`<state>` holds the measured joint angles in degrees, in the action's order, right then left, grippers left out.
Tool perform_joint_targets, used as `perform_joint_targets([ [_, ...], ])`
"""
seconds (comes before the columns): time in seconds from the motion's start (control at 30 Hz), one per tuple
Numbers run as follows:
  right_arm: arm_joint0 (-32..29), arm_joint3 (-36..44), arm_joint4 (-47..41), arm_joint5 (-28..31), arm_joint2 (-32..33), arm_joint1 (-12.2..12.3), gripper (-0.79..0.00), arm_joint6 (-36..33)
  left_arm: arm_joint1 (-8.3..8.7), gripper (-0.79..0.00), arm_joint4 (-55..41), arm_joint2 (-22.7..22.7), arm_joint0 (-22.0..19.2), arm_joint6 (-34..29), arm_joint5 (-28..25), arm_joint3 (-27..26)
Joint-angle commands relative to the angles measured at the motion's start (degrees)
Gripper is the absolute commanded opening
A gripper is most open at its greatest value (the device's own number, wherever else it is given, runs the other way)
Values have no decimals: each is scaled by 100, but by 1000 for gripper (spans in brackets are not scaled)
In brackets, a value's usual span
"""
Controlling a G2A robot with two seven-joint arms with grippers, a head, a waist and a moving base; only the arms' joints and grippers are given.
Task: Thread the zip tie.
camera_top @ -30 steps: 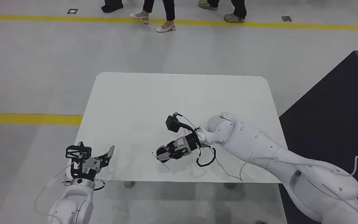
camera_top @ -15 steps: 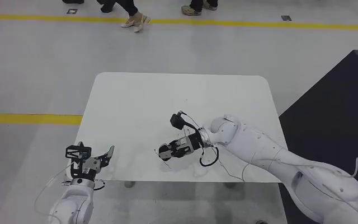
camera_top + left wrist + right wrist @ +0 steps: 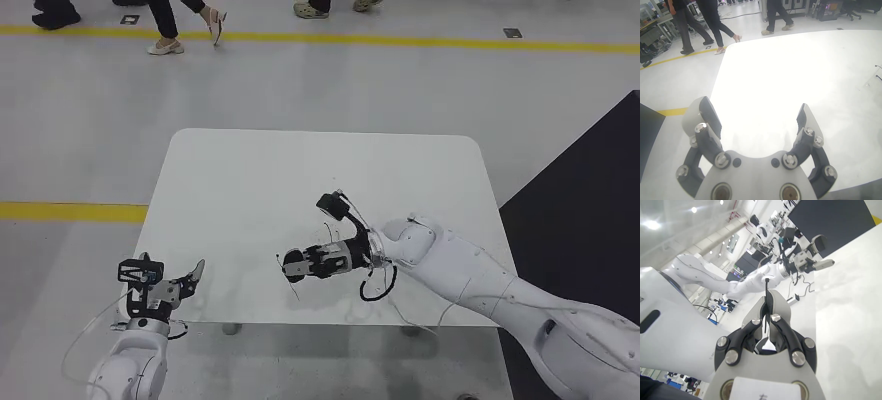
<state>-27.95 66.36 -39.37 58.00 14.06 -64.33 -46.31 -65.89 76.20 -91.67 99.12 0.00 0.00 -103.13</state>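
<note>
The right gripper [image 3: 769, 295] is squeezing shut on a thin black zip tie [image 3: 766, 289]. The tie is running straight between the two fingers. Its small square head is poking out on one side of the fingertips, and its other end is poking out on the other side.

In the top view, this gripper is hanging over the front part of the white table [image 3: 300, 180], close to the middle. It is pointing to the left side. The tie is showing there as a short dark line sticking out both ways from the tip of the gripper. I cannot tell if the tie is touching the table.

The left gripper [image 3: 753, 106] is holding its fingers wide open, with nothing between them. It is sitting by the front left corner of the table, right at the edge, and it is facing in over the table top. The two grippers are staying well apart from each other.
</note>
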Motion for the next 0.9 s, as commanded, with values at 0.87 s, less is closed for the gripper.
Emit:
perform_joint_targets([
  [0.87,-385,988,-1622,-414,204,639,-785,-238,0,0,0,0,0,0,0,0],
])
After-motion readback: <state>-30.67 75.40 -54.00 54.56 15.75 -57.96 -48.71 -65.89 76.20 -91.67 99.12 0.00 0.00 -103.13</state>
